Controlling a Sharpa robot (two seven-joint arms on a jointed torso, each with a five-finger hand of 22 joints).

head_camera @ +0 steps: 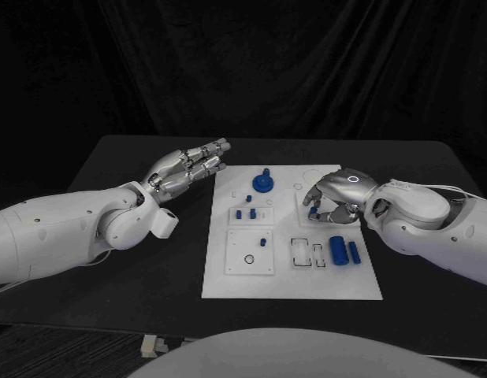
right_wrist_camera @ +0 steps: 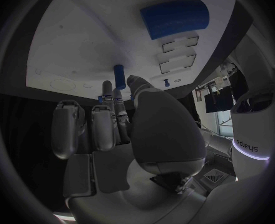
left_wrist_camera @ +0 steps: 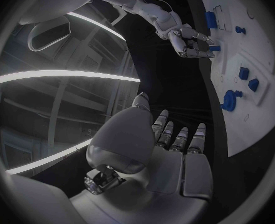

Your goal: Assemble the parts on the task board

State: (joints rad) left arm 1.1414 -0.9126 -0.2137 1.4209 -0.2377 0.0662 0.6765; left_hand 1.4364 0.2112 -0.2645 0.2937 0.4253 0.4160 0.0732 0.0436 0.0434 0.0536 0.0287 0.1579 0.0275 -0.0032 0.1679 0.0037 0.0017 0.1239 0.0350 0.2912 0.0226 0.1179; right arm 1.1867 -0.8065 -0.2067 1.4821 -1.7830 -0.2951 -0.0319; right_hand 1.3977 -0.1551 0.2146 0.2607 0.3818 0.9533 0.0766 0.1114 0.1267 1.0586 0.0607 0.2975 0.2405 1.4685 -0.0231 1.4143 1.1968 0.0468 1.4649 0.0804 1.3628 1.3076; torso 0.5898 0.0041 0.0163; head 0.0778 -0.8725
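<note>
The right robot hand hovers fingers-down over the task board's right edge, holding a small blue peg between its thumb and fingertips. The left robot hand waits open beside the board.

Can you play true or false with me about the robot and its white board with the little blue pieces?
1. The white board lies on a black table. True.
2. The left hand is holding a blue piece. False: it holds nothing, fingers apart, beside the board's edge.
3. The right hand is over the board. True: its fingertips reach down toward the board.
4. A big blue cylinder lies on the board near the right arm. True.
5. The blue knob sits on the table, off the board. False: it sits on the board, near the far end.
</note>
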